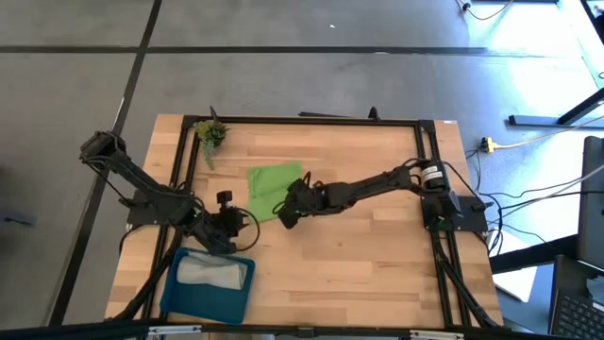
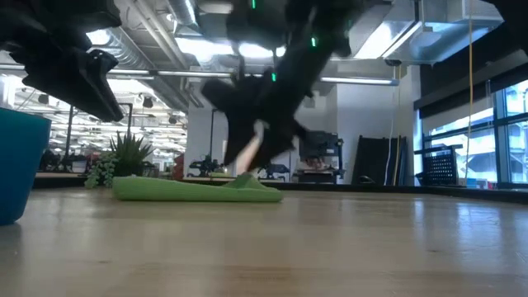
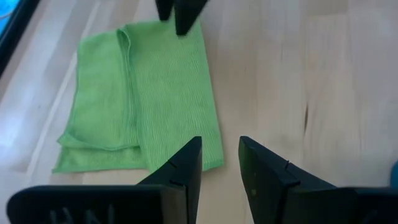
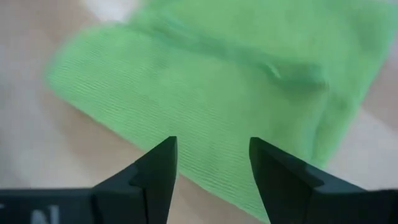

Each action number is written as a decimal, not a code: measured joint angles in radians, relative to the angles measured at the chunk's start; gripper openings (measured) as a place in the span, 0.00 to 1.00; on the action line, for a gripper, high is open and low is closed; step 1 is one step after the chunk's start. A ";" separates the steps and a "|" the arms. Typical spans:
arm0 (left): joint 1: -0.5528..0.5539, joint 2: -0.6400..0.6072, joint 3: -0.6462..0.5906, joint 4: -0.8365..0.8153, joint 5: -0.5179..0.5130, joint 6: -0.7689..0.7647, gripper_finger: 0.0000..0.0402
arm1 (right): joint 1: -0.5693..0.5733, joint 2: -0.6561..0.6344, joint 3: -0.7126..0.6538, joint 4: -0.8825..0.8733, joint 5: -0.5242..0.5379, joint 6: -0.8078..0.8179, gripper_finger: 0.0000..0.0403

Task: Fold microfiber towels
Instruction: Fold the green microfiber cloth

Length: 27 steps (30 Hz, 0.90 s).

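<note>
Hovering open-jawed over the lime green towel (image 1: 274,182) mid-table, the right gripper (image 1: 286,212) should pinch one clean corner before folding; the left gripper (image 1: 229,233), narrowly parted and empty, waits beside the blue tray (image 1: 179,293) holding the grey towel (image 1: 209,272).

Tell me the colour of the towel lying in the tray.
Light grey towel, best seen in the high view.

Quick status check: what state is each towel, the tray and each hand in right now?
Lime green microfiber towel: folded over, flat on the wooden table.
Light grey microfiber towel: lying in the tray.
Blue rectangular plastic tray: holds the grey towel.
Right hand: open, empty, over the green towel's edge.
Left hand: open, empty, beside the tray.
</note>
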<state>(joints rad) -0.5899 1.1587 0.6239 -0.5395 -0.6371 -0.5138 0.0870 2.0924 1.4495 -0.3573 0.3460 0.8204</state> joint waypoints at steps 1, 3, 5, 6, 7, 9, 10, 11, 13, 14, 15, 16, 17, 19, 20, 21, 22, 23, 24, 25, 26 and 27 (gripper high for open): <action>0.002 0.000 0.000 -0.003 0.005 0.000 0.24 | 0.008 -0.004 0.021 -0.014 0.006 -0.022 0.50; 0.003 0.000 0.000 -0.003 0.007 0.004 0.24 | 0.024 -0.005 0.064 -0.032 0.027 -0.068 0.50; 0.006 0.000 0.000 0.000 0.008 0.021 0.24 | 0.041 -0.005 0.104 -0.070 0.053 -0.121 0.50; 0.007 0.000 0.000 0.001 0.008 0.028 0.24 | 0.048 -0.005 0.123 -0.084 0.057 -0.148 0.50; 0.008 0.000 0.000 0.000 0.008 0.031 0.24 | 0.053 -0.005 0.137 -0.098 0.057 -0.170 0.50; 0.008 0.001 0.000 0.002 0.008 0.021 0.24 | 0.064 -0.006 0.157 -0.142 0.060 -0.197 0.50; 0.008 0.001 0.000 0.004 0.007 0.027 0.24 | 0.066 -0.006 0.168 -0.172 0.062 -0.203 0.50; 0.010 0.001 0.000 0.009 0.005 0.049 0.24 | 0.069 -0.005 0.179 -0.195 0.066 -0.214 0.50; 0.016 0.001 0.000 0.020 0.003 0.102 0.24 | 0.075 -0.007 0.195 -0.221 0.069 -0.227 0.50; 0.017 0.001 0.000 0.019 0.002 0.124 0.24 | 0.079 -0.007 0.196 -0.233 0.070 -0.238 0.50; 0.017 0.001 0.000 0.019 0.000 0.140 0.24 | 0.082 -0.007 0.195 -0.252 0.071 -0.266 0.50; 0.017 0.001 0.000 0.019 0.000 0.160 0.24 | 0.085 -0.006 0.194 -0.268 0.068 -0.312 0.50; 0.019 0.001 0.000 0.019 0.001 0.184 0.24 | 0.089 -0.006 0.194 -0.279 0.055 -0.374 0.50; 0.033 0.007 0.001 0.020 0.012 0.209 0.24 | 0.095 -0.001 0.194 -0.289 0.025 -0.503 0.50; 0.042 0.010 0.001 0.018 0.024 0.210 0.24 | 0.097 0.002 0.194 -0.297 0.016 -0.558 0.50; 0.048 0.010 0.001 0.016 0.035 0.210 0.24 | 0.100 0.004 0.191 -0.304 0.014 -0.605 0.50; 0.052 0.010 0.001 0.020 0.051 0.210 0.24 | 0.102 0.004 0.182 -0.295 0.014 -0.651 0.50; 0.058 0.013 0.001 0.022 0.070 0.210 0.24 | 0.102 0.004 0.173 -0.280 0.013 -0.692 0.50; 0.062 0.015 0.001 0.022 0.080 0.210 0.24 | 0.102 0.004 0.162 -0.265 0.012 -0.730 0.50; 0.064 0.015 0.001 0.021 0.080 0.210 0.24 | 0.101 0.004 0.148 -0.257 0.012 -0.761 0.50; 0.065 0.014 0.001 0.026 0.079 0.210 0.24 | 0.101 0.004 0.131 -0.248 0.012 -0.786 0.50; 0.065 0.014 0.001 0.030 0.078 0.210 0.24 | 0.098 0.004 0.109 -0.226 0.011 -0.807 0.50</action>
<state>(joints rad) -0.5247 1.1727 0.6247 -0.5096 -0.5587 -0.3042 0.1846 2.0964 1.5587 -0.5836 0.3574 0.0133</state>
